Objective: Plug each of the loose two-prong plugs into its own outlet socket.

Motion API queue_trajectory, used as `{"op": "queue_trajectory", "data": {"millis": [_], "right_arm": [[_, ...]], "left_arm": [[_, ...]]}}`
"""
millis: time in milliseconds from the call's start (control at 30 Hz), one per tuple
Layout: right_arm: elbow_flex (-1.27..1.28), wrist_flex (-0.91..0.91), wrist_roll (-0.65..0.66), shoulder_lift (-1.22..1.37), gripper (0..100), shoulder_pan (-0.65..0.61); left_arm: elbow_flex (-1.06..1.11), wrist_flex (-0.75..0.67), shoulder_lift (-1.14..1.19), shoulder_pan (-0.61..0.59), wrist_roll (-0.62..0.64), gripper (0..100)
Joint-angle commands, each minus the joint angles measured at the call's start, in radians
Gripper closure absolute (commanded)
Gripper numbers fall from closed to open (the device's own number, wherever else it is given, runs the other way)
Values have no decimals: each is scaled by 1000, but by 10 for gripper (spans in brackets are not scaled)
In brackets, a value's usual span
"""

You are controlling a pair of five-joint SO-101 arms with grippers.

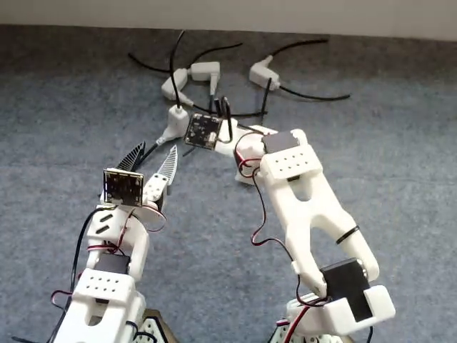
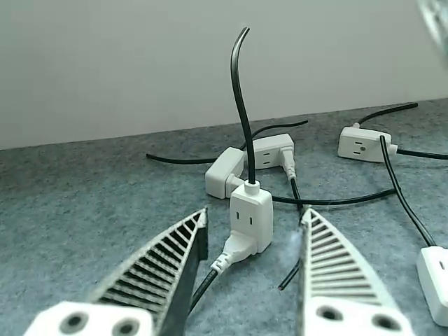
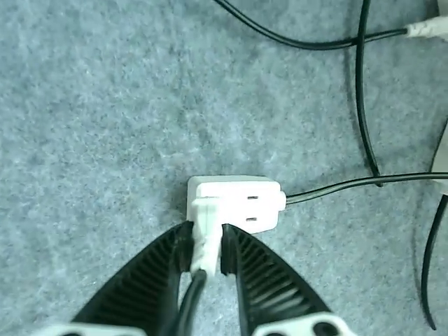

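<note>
Closest, the right gripper (image 3: 206, 241) is clenched on a plug (image 3: 203, 213). Its long axis runs in line with the fingers, nose against the socket (image 3: 248, 196) dead ahead. The left gripper (image 2: 255, 217) gapes, released, at a second socket (image 2: 250, 208) just beyond. Farther off, a cord (image 2: 240, 105) and spare sockets (image 2: 269, 150) crowd the way.

Grey carpeted table (image 1: 57, 107) carries white outlet sockets (image 1: 265, 71), plugs (image 2: 238, 246) and black cords (image 1: 314, 95).

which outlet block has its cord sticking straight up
The outlet block right in front of the open left end effector; its black cord rises upright, while the other cords lie flat.
</note>
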Motion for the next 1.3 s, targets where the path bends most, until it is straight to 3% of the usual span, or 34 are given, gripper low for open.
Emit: {"op": "queue_trajectory", "data": {"millis": [0, 467, 867, 1267], "right_arm": [[-12, -38, 29, -19, 992, 10], [-45, -61, 29, 160, 992, 101], [-44, -24, 21, 38, 992, 19], [-45, -30, 21, 97, 992, 39]], "left_arm": [[16, -5, -7, -8, -3, 794], [16, 6, -7, -7, -3, 794], [16, 6, -7, -7, -3, 794], [16, 8, -7, -7, -3, 794]]}}
